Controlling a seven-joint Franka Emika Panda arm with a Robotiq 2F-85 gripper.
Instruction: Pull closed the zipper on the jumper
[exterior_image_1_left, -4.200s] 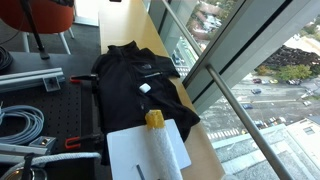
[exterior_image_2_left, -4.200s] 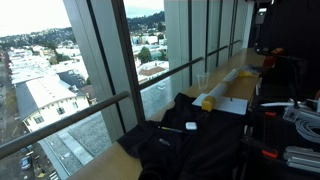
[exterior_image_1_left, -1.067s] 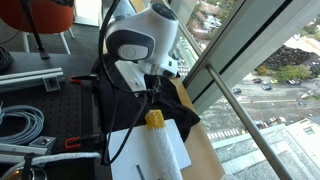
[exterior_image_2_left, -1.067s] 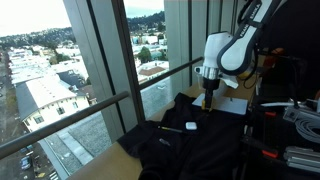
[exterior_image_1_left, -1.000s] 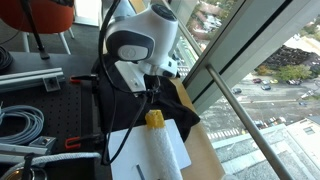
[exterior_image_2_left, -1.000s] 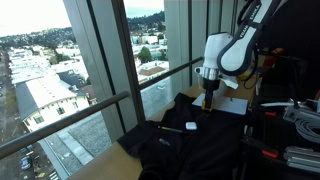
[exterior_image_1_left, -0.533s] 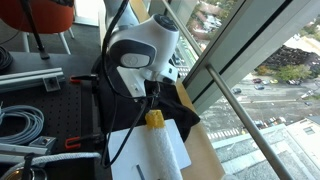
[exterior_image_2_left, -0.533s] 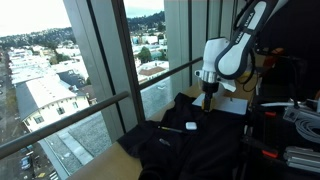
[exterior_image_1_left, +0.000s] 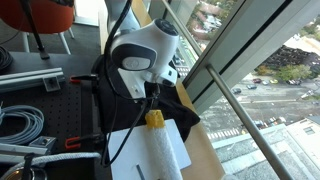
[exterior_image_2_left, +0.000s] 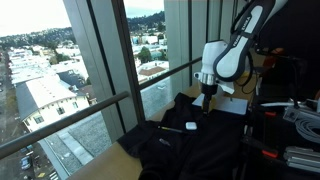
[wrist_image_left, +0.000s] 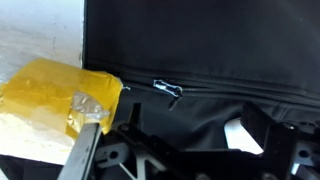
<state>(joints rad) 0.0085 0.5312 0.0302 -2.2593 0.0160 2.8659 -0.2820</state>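
In an exterior view the arm (exterior_image_1_left: 140, 58) hides the middle of the jumper (exterior_image_1_left: 178, 108), which lies spread on the wooden table (exterior_image_1_left: 206, 155). At the jumper's six o'clock a white roll with a yellow end (exterior_image_1_left: 154, 119) sits on a paper (exterior_image_1_left: 150, 152). The table runs along tall windows (exterior_image_1_left: 250, 50) high above a city, with cables (exterior_image_1_left: 20, 122) at nine o'clock.

In an exterior view the claw (exterior_image_2_left: 207, 99) hangs low over the jumper's end nearest the paper; contact cannot be told.

In the wrist view the claw's fingers stand apart and empty at six o'clock. The zipper (wrist_image_left: 168, 89) shows a silver tab at centre, its line running toward three o'clock; the roll lies near, at nine o'clock. The tab is small and flat, so the fingers may pinch fabric or slip off. Nothing pins the jumper, so a pull may drag and bunch it. A stray sweep could knock the roll.
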